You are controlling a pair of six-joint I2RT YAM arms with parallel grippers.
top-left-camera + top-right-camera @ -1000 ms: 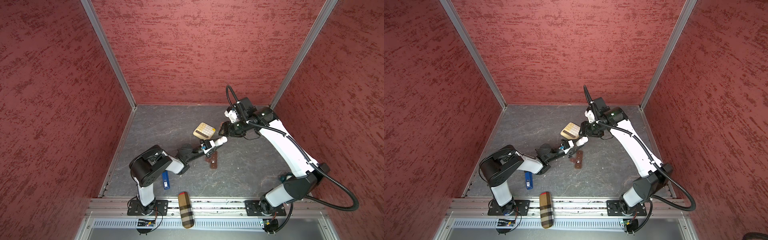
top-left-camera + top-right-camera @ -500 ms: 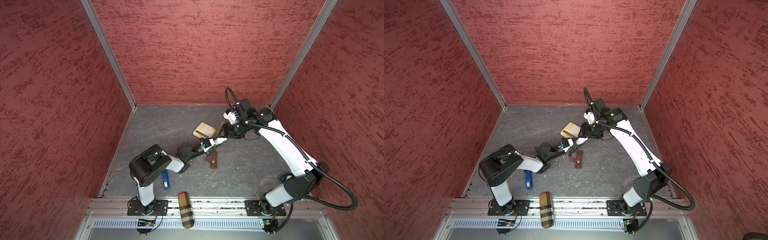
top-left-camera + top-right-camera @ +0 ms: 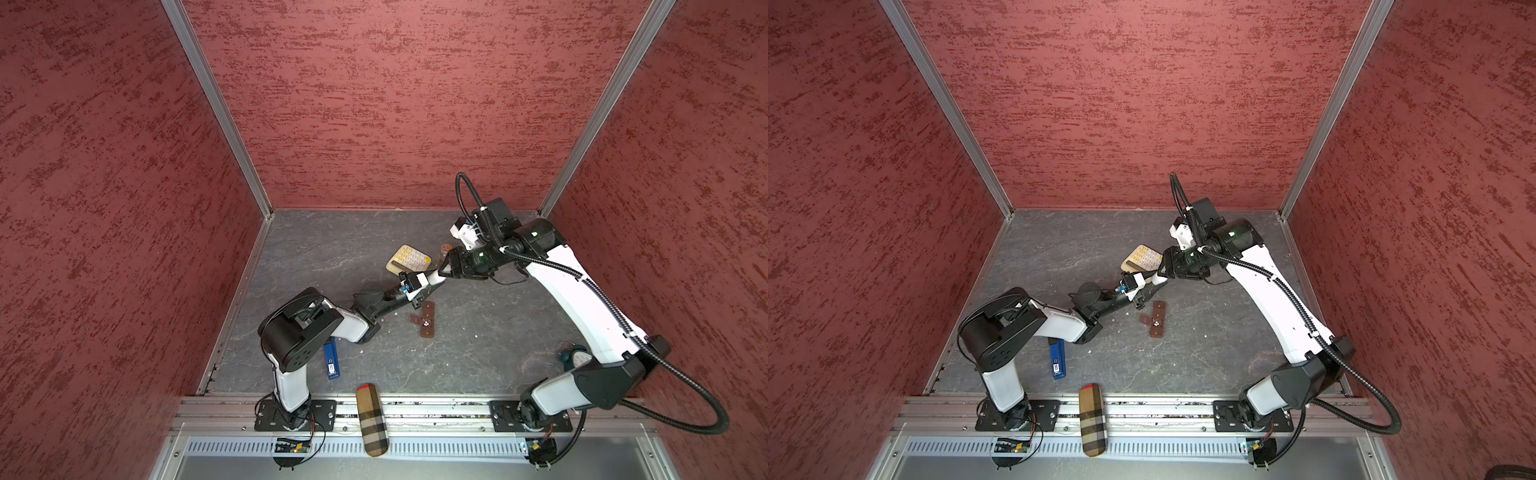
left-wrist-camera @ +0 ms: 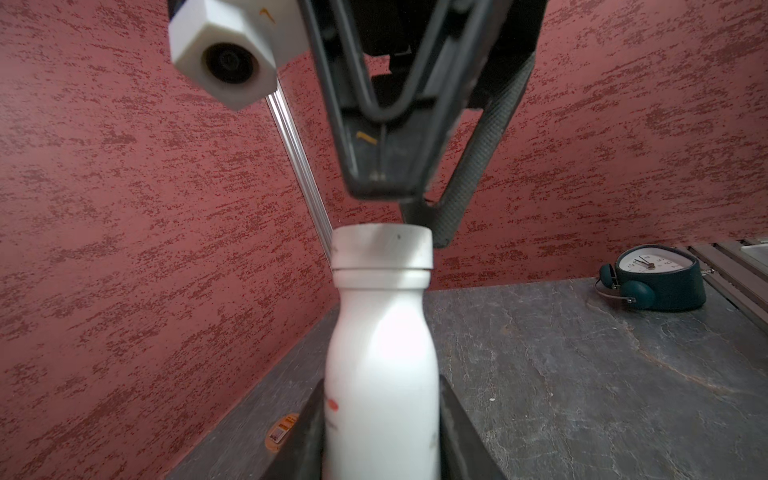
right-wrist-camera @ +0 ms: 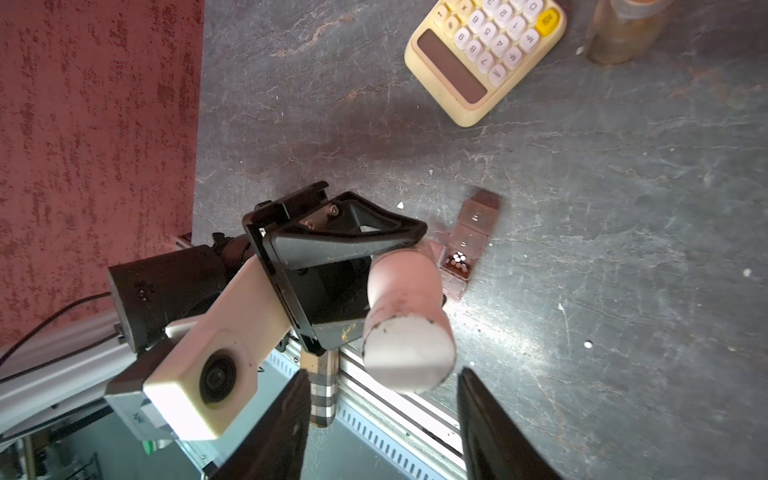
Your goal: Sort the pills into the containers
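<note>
My left gripper [image 4: 380, 415] is shut on the body of a small white bottle [image 4: 382, 353], capped and tilted up off the floor; both top views show the left gripper [image 3: 419, 286] [image 3: 1140, 291]. My right gripper [image 5: 384, 374] is open at the bottle's cap [image 5: 409, 357], a jaw on each side with gaps. The containers [image 3: 428, 320] [image 3: 1157, 319] form a brown strip box lying just below the bottle. One compartment is open with white pills [image 5: 458, 257] inside. Loose pills [image 5: 588, 344] lie on the floor.
A yellow calculator [image 3: 409, 258] and an amber bottle [image 5: 619, 29] stand behind the grippers. A blue stick [image 3: 331, 361] lies by the left arm. A plaid case [image 3: 371, 419] rests on the front rail. A teal clock [image 4: 656, 282] sits near the right arm's base.
My right gripper has shifted a little to the right and toward the front, closer over the white bottle's cap. The left gripper and the bottle have risen slightly.
</note>
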